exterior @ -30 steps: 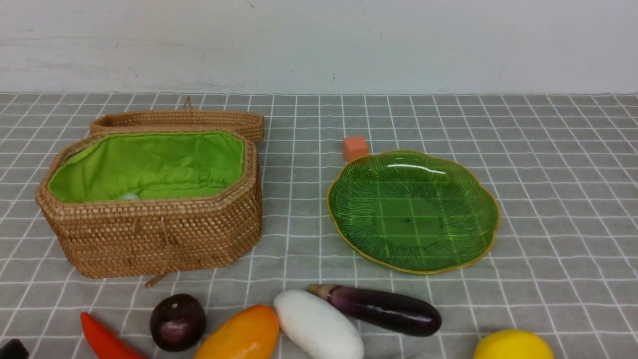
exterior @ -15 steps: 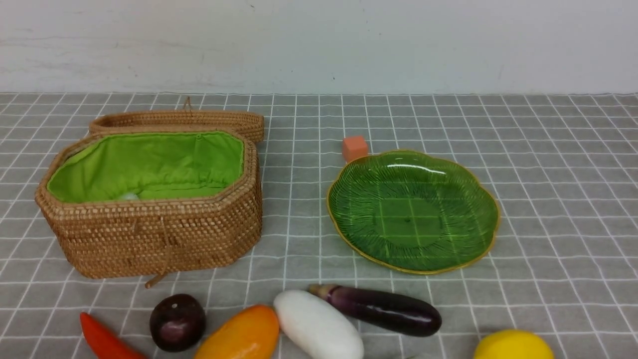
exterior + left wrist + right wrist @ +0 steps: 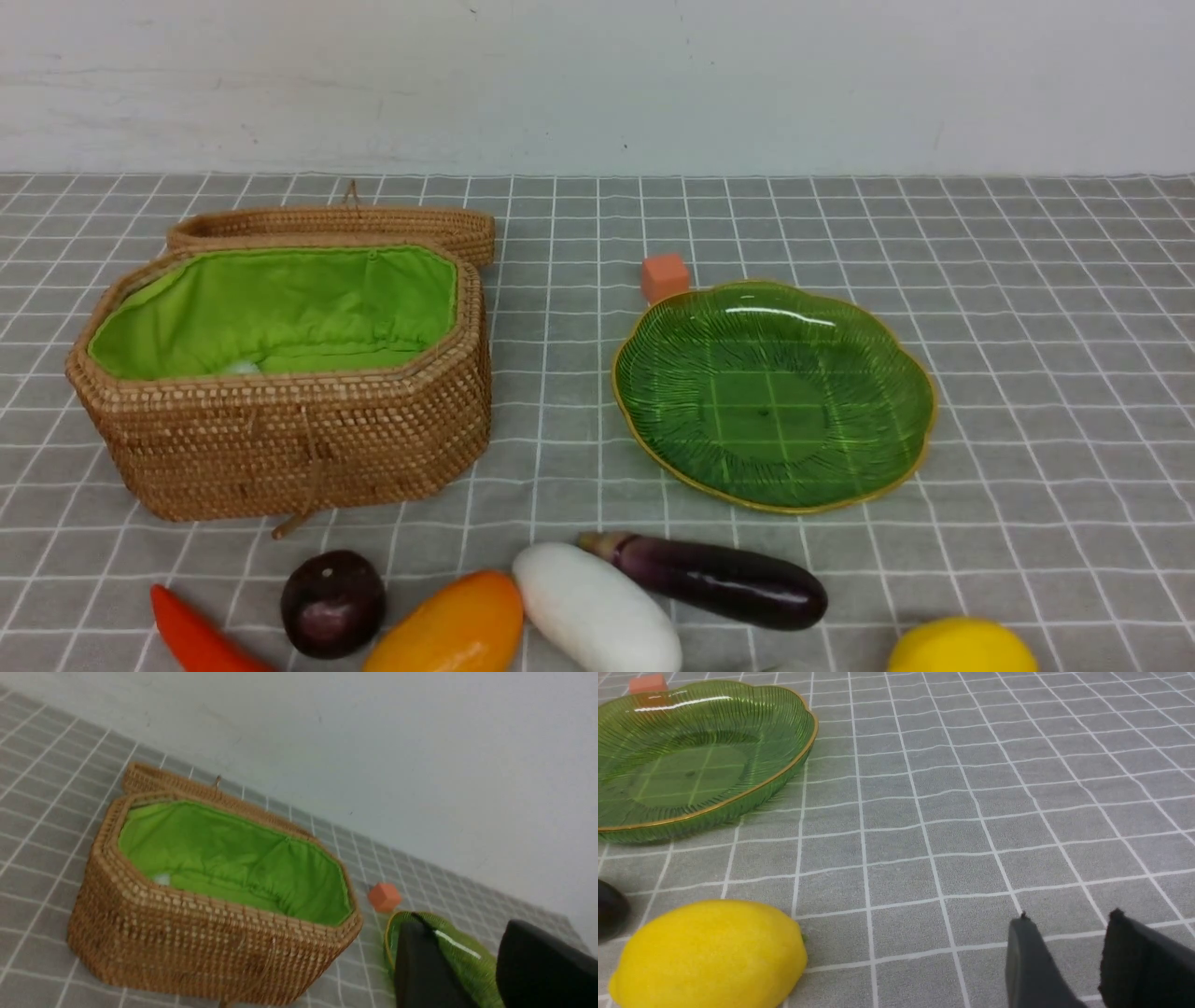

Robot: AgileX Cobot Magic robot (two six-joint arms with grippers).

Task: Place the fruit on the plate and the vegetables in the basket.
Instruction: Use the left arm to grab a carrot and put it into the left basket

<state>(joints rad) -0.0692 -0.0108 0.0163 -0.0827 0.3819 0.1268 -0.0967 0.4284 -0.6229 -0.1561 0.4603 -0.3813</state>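
In the front view the wicker basket [image 3: 280, 448] with green lining stands open at left, and the green plate [image 3: 896, 355] lies bare at right. Along the near edge lie the red chili [image 3: 191, 639], maroon fruit [image 3: 333, 603], mango [image 3: 448, 630], white radish [image 3: 596, 611], eggplant [image 3: 719, 579] and lemon [image 3: 962, 647]. Neither gripper shows in the front view. My left gripper [image 3: 462, 933] is open and empty, seen above the basket [image 3: 196, 947] and plate [image 3: 460, 954]. My right gripper [image 3: 1069, 919] is open and empty over bare cloth, beside the lemon [image 3: 710, 954] and plate [image 3: 738, 798].
A small orange-pink cube [image 3: 665, 276] sits just behind the plate. The basket's wicker lid [image 3: 336, 224] lies folded back behind it. A small pale thing [image 3: 241, 368] peeks from the basket's lining. A white wall closes the back of the grey checked cloth.
A dark corner of my left gripper showed at the bottom left of the front view one second ago and has since left the frame. The objects have not moved.
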